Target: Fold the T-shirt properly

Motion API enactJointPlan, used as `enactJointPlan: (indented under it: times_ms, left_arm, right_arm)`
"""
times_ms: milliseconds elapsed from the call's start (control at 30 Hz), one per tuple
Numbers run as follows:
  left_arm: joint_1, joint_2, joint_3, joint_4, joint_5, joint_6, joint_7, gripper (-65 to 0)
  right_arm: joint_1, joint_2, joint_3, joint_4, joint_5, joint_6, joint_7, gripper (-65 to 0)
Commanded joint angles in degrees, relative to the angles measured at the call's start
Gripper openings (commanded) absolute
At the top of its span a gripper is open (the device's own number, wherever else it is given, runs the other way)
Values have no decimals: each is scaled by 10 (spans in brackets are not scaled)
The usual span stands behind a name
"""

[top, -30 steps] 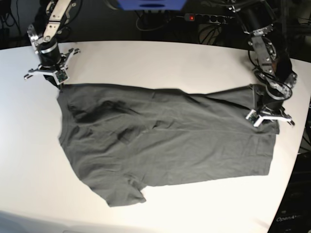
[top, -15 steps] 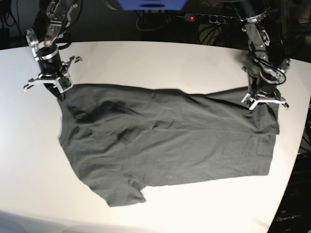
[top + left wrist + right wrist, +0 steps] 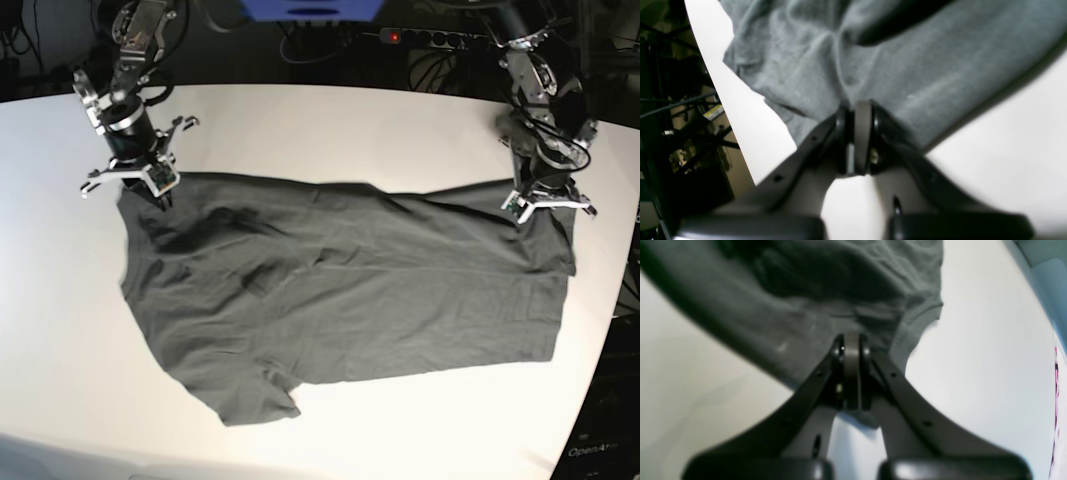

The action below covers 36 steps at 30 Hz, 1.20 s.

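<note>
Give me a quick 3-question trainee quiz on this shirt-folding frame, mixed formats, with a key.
1. True or false: the left gripper is shut on the T-shirt.
2. Multiple choice: in the base view, the right gripper is at the shirt's A) near edge, B) far corner on that view's left, C) middle.
3. Fill in: the T-shirt lies spread on the white ____.

Key:
1. True. The jaws are pinched together on the fabric edge.
2. B. It is shut over the far corner on that view's left.
3. table.
</note>
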Motion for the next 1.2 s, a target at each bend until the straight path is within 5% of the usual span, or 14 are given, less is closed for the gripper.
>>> enactJointPlan:
  times_ms: [0,300,633,867,1167]
  left_arm:
    - [-8,-6,-5,0,-1,2,-1,-619]
    - [-18,-6,-12,-11,0,2,-2,-619]
    - [-18,-4,-12,-10,0,2,-2,-619]
    - [-15,-1,-10,-9,0,2,-2,-619]
    - [-13,0,-13,-10,0,2,-2,-619]
  right_arm:
    - [7,2,1,3,9,-3,13,-647]
    - [35,14,3,-60,9,-3,11,-647]
    - [65,71,29,-152,61,-3,8,-647]
    - [69,71,119,-178,64,36,15,-647]
    - [60,71,142,-180,65,37,15,-647]
